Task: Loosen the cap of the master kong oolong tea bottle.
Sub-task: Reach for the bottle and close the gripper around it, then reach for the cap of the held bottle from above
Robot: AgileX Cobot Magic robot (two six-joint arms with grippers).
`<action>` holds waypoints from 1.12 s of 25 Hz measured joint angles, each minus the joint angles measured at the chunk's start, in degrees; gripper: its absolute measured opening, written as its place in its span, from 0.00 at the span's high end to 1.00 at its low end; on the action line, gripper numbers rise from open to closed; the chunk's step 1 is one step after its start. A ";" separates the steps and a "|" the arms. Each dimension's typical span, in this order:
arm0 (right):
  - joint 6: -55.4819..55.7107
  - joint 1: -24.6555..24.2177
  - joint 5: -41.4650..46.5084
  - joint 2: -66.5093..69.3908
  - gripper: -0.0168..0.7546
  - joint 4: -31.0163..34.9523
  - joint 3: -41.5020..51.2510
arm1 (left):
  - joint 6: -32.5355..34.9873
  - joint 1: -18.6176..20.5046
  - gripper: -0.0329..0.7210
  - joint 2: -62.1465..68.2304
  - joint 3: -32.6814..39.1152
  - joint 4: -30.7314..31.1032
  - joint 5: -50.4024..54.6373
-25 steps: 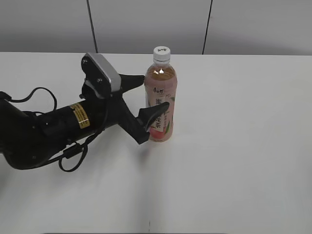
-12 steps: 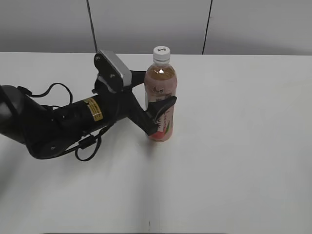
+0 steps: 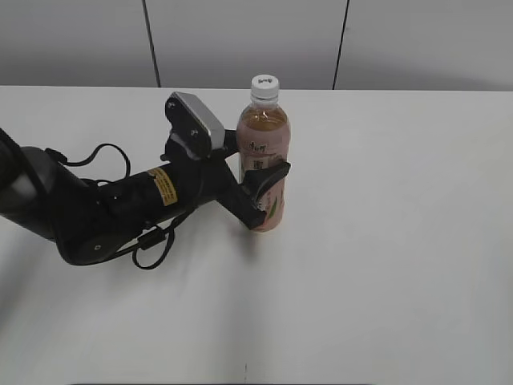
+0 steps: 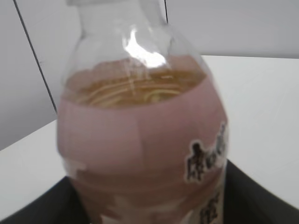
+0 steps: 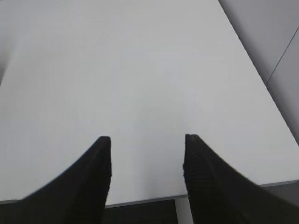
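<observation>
Bottle (image 3: 264,160) upright on tabletop (image 3: 401,241), cap (image 3: 264,83) on; left gripper (image 3: 258,172) fingers clamped around label. Right gripper (image 5: 147,154) fingers spread, holding nothing.

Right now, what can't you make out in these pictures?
- The cap: cut off by the top edge in the left wrist view.
- The left gripper's far finger: hidden behind the bottle in the exterior view.
- The label characters: blurred in the left wrist view.
</observation>
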 joint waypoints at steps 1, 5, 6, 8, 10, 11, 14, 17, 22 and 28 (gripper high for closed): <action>-0.01 0.00 0.00 0.00 0.48 0.00 0.00 | -0.16 -0.05 0.39 0.05 0.00 0.00 0.00; 0.05 0.00 0.00 0.00 0.48 0.00 0.00 | -0.39 -0.05 0.42 0.11 0.00 0.26 -1.04; 0.05 0.00 0.00 0.00 0.48 0.00 0.00 | -0.39 -0.05 0.42 0.11 0.00 0.26 -1.05; 0.10 0.00 0.00 0.00 0.48 0.50 0.00 | -0.39 -0.05 0.42 0.11 0.00 0.26 -1.09; 0.22 0.00 0.00 0.00 0.48 0.83 0.00 | -0.39 -0.05 0.42 0.11 0.00 0.26 -1.09; 0.27 0.00 0.00 0.00 0.48 1.38 0.00 | -0.39 -0.05 0.42 0.11 0.00 0.26 -1.09; -0.46 0.00 0.05 0.17 0.48 4.02 -0.18 | -0.39 -0.05 0.42 0.11 0.00 1.06 -1.09; -5.36 0.00 0.12 3.77 0.48 8.68 -1.61 | -0.34 0.02 0.42 -0.13 0.00 4.72 -0.94; -10.78 0.00 -1.33 16.04 0.48 15.21 -5.87 | -0.39 -0.18 0.42 -3.88 0.00 10.96 5.75; -18.87 0.00 -4.48 31.40 0.48 24.26 -10.06 | -1.26 0.00 0.42 -6.57 0.05 11.17 10.12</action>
